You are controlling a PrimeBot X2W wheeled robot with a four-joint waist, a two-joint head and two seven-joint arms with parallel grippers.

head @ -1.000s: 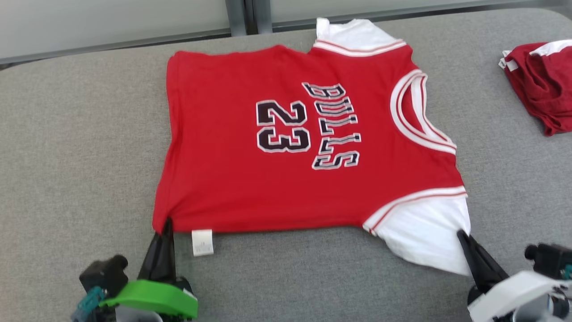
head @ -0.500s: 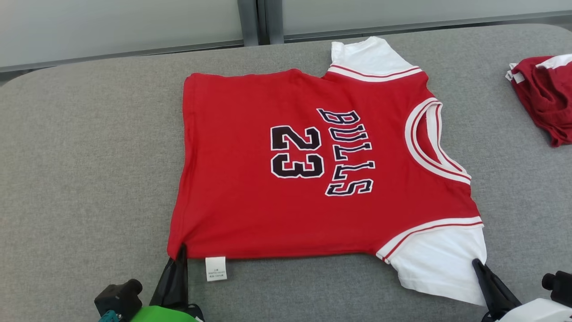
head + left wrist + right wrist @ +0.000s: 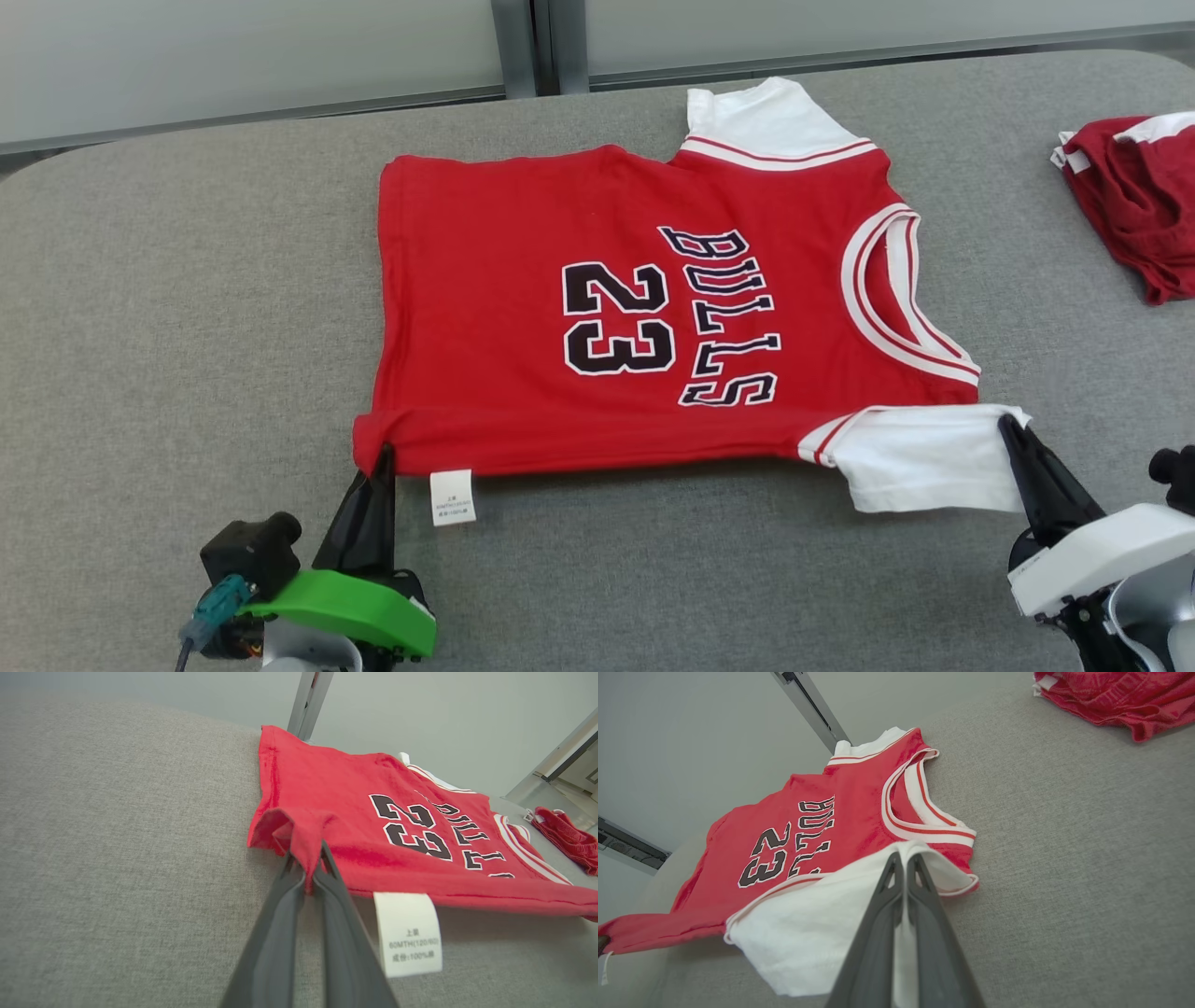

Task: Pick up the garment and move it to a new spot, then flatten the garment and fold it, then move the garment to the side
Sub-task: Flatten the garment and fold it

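**Fold's underway: near edge is off the table now**

Compared with half a second back, the near long edge of the jersey (image 3: 635,308) has come up and moved toward the far side. It used to lie flat and reach a good bit closer to you. Now it's rolled up into a soft ridge, and the near sleeve (image 3: 924,457) is lifted and turned over instead of splayed out on the table (image 3: 187,327).

Your left gripper (image 3: 381,457) is pinched tight on the red hem corner, and the left wrist view shows cloth bunched between the fingers. Your right gripper (image 3: 1008,427) is clamped just as tight on the white sleeve's edge. Both grips look solid.

My read is that flattening is done and you're at the start of the fold, with the jersey mid-table, neck toward your right. Carry both corners over evenly or the crease will come out skewed.

Stuff to watch:
- The care label (image 3: 452,497) dangles from the lifted edge just beside the left fingers. It'll probably end up tucked inside, no big deal.
- The far sleeve (image 3: 766,117) sticks out past the far edge and might poke out after the fold.
- A second red garment (image 3: 1134,201) sits well off to the right, clear of this fold, but keep it in mind when you pick the "side" spot later.
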